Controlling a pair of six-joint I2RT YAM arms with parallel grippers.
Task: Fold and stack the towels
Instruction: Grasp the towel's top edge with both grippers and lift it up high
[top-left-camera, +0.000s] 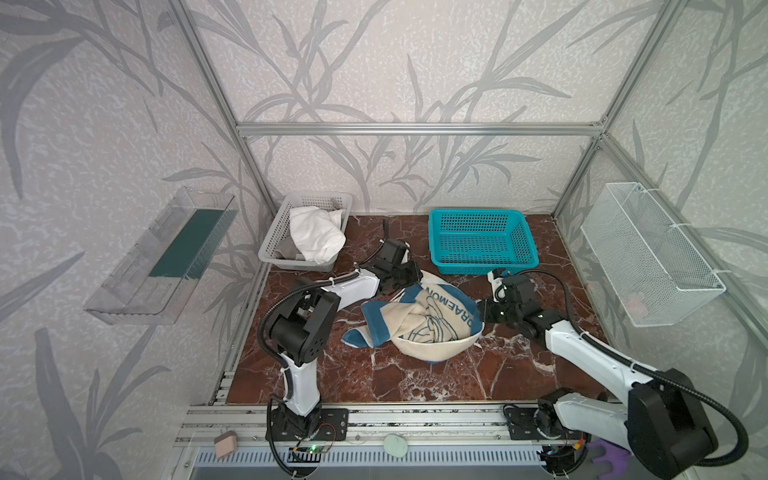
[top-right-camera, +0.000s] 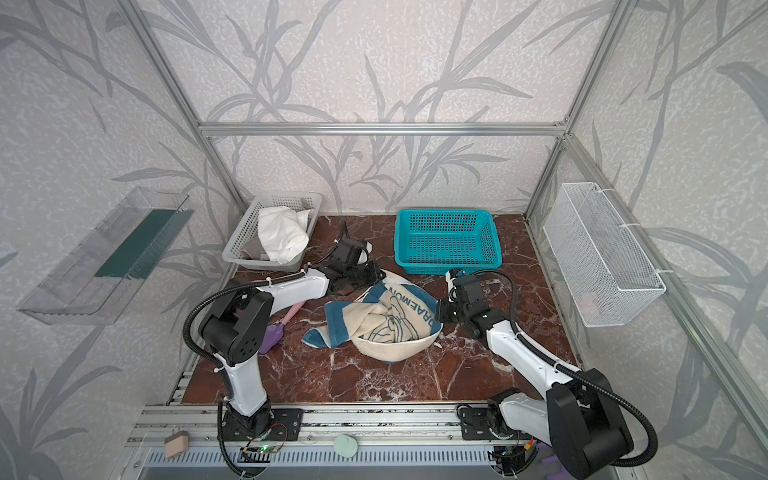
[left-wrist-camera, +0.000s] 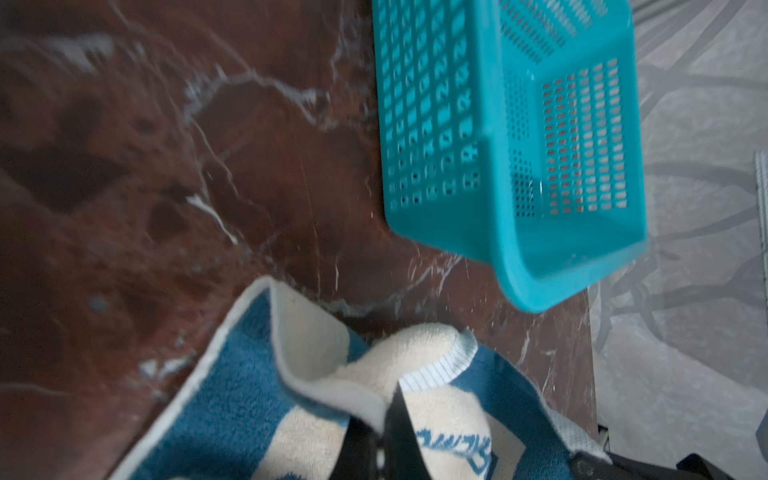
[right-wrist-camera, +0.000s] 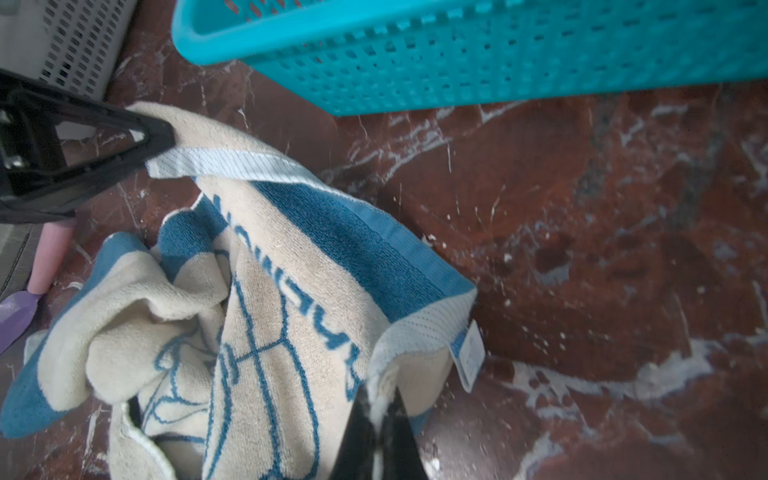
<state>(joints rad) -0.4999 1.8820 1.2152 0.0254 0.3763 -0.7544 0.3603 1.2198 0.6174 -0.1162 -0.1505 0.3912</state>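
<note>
At 6 o'clock, the near edge is being bounded by an aluminium rail, on which both arm bases are being carried. Beyond it, a red-brown marbled worktop veined in white is being enclosed on three sides by an aluminium frame and by walls papered with grey leaves.

At the centre of the worktop, the blue-and-cream towel is being held bunched and crumpled. Its blue line drawing and lettering are being shown face up, and a blue-bordered end is being left trailing toward 8 o'clock. Its 3 o'clock edge, beside the sewn label, is being pinched by the closed right hand. Its 12 o'clock corner is being clamped by the closed left hand, and the pale hem is being stretched between the two grips.

Farther back, a teal basket is being shown at 1 o'clock. At 11 o'clock, the white towel is being carried in a grey basket, heaped over the grey towel.
</note>
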